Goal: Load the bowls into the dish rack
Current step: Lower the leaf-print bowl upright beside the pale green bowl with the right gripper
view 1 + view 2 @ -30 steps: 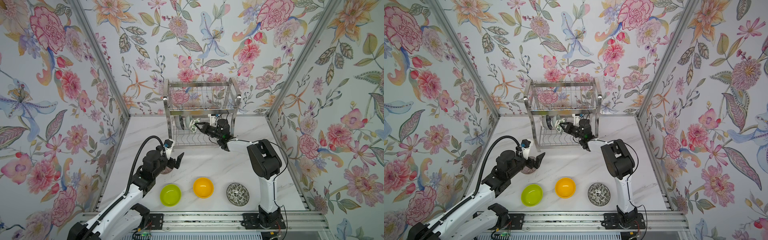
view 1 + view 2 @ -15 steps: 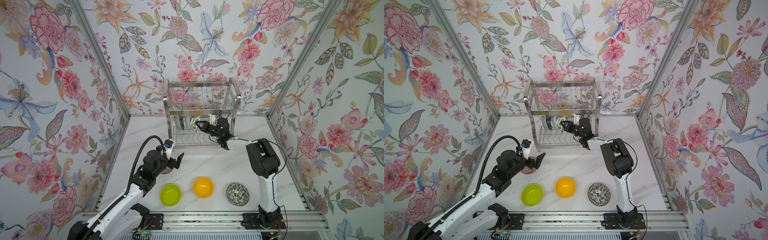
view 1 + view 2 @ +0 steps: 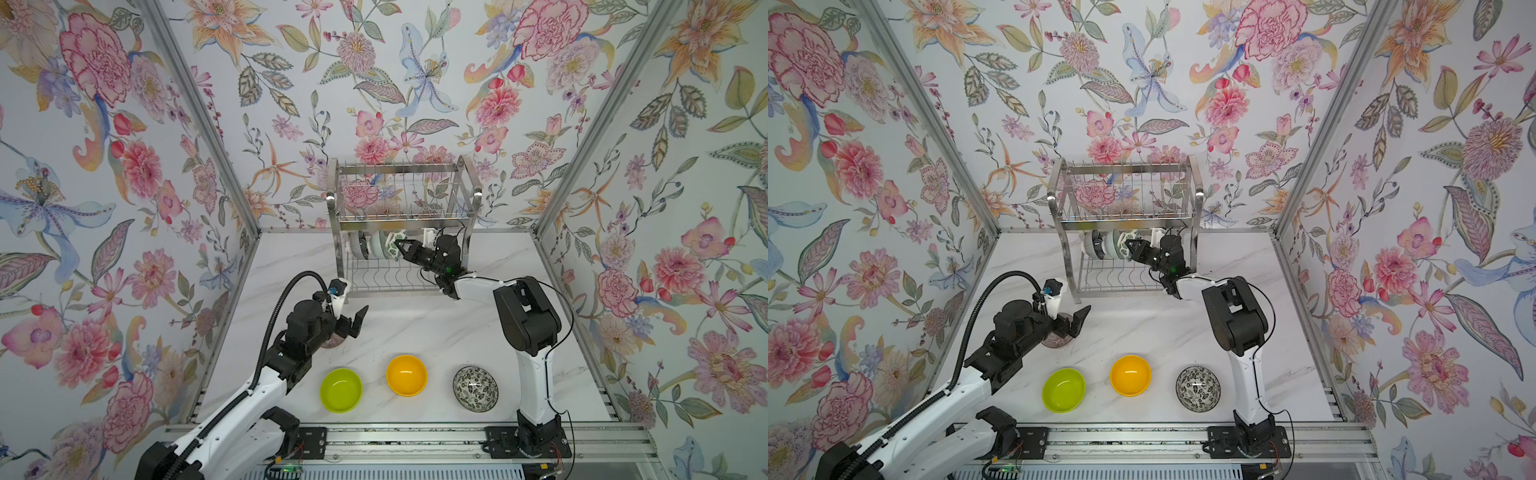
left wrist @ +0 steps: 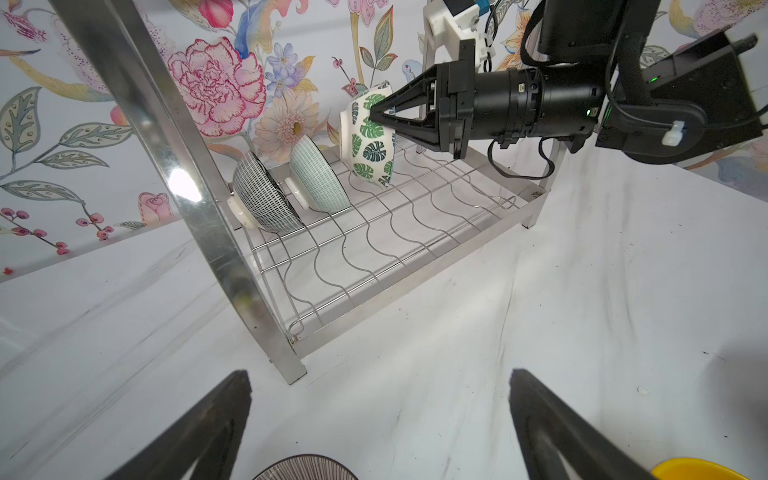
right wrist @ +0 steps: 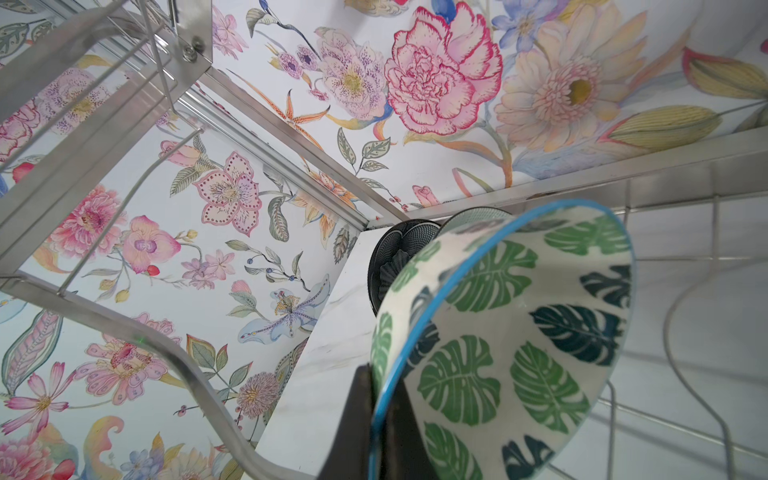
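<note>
Pinching the leaf-print bowl (image 4: 370, 149) inside the dish rack (image 4: 195, 199)

The right gripper (image 4: 372, 113) is pressed together on the leaf-print bowl's blue rim. That bowl stands on edge on the rack's lower tier, slightly tilted, with its mouth facing the gripper and its foot toward its neighbours. Further along the same tier, a pale mint bowl (image 4: 318, 178) and a dark navy bowl (image 4: 262, 199) stand the same way, making three racked. In front of the rack, four bowls sit mouth-up on the table (image 3: 415, 324): ribbed bowl (image 4: 305, 467), lime bowl (image 3: 340, 390), orange-yellow bowl (image 3: 406, 375) and black-and-white floral bowl (image 3: 475, 388). The left gripper (image 4: 380, 376), spread wide and empty, hangs above the ribbed bowl.
</note>
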Controlling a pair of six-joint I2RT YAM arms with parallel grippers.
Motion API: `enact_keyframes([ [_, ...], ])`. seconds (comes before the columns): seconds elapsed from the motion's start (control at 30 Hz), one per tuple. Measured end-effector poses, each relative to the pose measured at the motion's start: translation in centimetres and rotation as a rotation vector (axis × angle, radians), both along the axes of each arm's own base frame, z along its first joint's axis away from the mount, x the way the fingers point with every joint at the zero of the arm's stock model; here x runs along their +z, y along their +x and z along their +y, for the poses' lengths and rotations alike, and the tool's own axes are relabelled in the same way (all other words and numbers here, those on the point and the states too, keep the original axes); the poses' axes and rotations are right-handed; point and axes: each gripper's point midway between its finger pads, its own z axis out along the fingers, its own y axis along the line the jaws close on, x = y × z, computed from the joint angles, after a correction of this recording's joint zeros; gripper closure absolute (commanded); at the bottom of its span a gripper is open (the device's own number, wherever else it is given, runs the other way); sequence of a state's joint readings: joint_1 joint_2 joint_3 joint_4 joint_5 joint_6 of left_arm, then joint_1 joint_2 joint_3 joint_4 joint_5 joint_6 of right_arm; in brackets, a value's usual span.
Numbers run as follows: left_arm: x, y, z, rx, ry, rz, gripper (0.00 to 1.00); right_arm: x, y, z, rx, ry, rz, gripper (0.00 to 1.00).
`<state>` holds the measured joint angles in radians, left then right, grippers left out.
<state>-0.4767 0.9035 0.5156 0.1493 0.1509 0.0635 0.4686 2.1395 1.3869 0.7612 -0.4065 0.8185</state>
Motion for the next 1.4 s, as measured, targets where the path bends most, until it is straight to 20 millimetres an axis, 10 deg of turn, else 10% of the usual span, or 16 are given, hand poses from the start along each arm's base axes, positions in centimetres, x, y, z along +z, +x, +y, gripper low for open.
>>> enact_keyframes([
  [0.7, 0.0, 0.0, 0.0, -0.002, 0.0, 0.001, 0.01, 1.7, 2.2, -0.6, -0.018, -0.014, -0.078, 1.0],
  [1.07, -0.2, 0.0, -0.1, -0.002, 0.002, 0.007, 0.01, -2.0, 3.0, -0.7, -0.003, -0.038, -0.032, 1.0],
  [1.4, -0.3, -0.2, -0.4, -0.024, -0.004, 0.011, 0.01, -0.8, 4.0, -1.1, 0.01, 0.008, -0.067, 1.0],
])
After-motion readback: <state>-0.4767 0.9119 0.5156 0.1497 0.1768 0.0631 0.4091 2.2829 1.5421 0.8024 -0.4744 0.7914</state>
